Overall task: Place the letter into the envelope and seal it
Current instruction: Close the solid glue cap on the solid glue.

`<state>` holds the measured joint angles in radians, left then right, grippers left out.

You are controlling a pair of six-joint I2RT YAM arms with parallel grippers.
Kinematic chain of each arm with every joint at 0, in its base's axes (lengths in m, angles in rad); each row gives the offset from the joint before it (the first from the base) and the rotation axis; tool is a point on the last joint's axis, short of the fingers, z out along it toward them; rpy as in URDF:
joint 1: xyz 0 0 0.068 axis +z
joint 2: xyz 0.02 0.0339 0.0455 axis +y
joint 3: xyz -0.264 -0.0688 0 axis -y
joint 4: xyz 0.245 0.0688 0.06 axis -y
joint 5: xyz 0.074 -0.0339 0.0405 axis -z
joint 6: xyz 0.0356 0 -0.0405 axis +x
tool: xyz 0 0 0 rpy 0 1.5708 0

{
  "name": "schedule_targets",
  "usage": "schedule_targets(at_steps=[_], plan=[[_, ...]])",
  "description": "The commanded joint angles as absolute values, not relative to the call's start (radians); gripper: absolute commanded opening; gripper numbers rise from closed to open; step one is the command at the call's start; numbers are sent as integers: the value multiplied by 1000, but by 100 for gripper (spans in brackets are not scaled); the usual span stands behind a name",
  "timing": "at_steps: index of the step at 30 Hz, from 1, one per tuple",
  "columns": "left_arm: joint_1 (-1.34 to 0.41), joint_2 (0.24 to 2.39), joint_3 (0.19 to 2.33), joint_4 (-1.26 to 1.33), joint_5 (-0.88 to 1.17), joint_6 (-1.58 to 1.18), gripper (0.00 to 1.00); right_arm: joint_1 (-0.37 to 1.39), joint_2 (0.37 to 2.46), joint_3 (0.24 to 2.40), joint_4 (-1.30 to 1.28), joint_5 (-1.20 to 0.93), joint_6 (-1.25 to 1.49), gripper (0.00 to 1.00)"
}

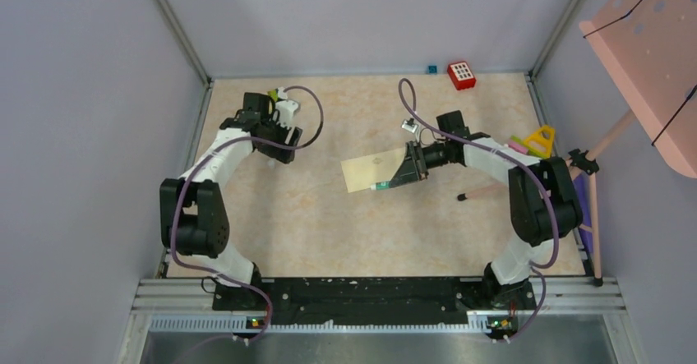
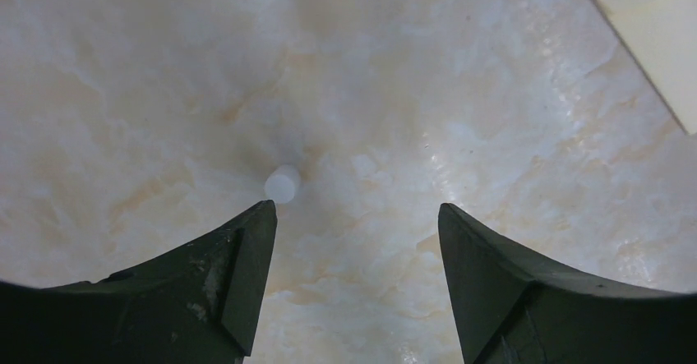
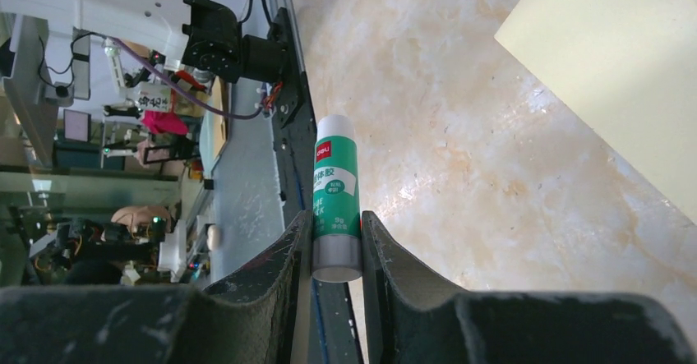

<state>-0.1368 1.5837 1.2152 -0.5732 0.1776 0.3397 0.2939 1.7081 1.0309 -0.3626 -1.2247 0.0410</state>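
Note:
The pale cream-yellow envelope (image 1: 374,169) lies flat mid-table; its corner shows in the left wrist view (image 2: 657,27) and its edge in the right wrist view (image 3: 625,76). No separate letter shows. My right gripper (image 1: 399,180) hangs over the envelope's right end, shut on a green-and-white glue stick (image 3: 335,191), which sticks out to the left. In the right wrist view the fingers of that gripper (image 3: 335,216) clamp the stick's grey base. My left gripper (image 1: 283,152) is open and empty over bare table, left of the envelope (image 2: 355,208).
A small white round piece (image 2: 282,184) lies on the table just ahead of my left finger. A red block (image 1: 461,75) and a small blue bit (image 1: 431,69) sit at the back edge. A yellow triangle (image 1: 541,140) and a pink stand (image 1: 604,142) are at the right.

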Motion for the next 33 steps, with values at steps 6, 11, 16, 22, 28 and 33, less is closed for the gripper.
schedule_targets(at_steps=[6,11,16,22,28,33], plan=[[-10,1786,1334,-616,250,334,67,277,1633,1072,-382,-1230,-36,9],[-6,1819,1337,-577,206,327,63,275,1633,1070,-385,-1237,-38,9],[-6,1849,1338,-582,192,329,57,275,1633,1072,-386,-1244,-42,9],[-6,1862,1329,-575,169,331,54,276,1633,1071,-388,-1249,-42,9],[-6,1869,1316,-559,141,339,54,275,1634,1071,-386,-1252,-41,8],[-7,1882,1312,-556,132,340,49,276,1634,1070,-386,-1255,-41,8]])
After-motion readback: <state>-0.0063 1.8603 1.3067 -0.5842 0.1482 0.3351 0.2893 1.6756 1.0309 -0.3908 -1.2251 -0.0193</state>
